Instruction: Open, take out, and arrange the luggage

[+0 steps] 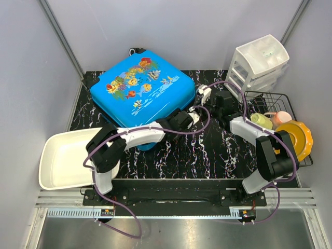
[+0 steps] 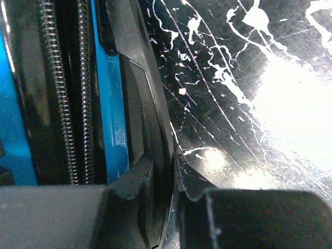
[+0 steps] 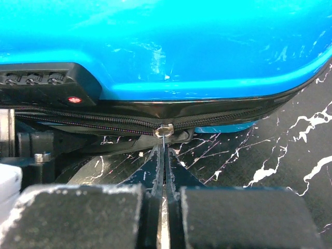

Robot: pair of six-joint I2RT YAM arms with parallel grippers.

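Your right gripper (image 3: 164,155) has its fingers pressed together on the thin metal zip pull (image 3: 164,137), clamped just below the slider on the zip (image 3: 93,122). That zip runs along the right side of the luggage (image 1: 140,91). The combination lock (image 3: 36,79) sits on the same side, a little way along from your grip.

Your left gripper (image 1: 185,117) is at the near right corner of the case. Its fingers (image 2: 52,218) stand partly apart, one on each side of the case's black carry handle. The near finger looks to be against it, but you cannot tell from the blurred wrist view whether the pair is actually pinching it.

The luggage lies flat and closed, fish print up, on the far left half of the black marbled table (image 1: 218,150).

The white tub (image 1: 67,155) sits near left, close to the case's near edge and beside your left arm. On the far right stands the white drawer unit (image 1: 259,65). Nearer along that side is the wire basket (image 1: 270,95), holding a yellow plate (image 1: 300,137), close against your right arm.
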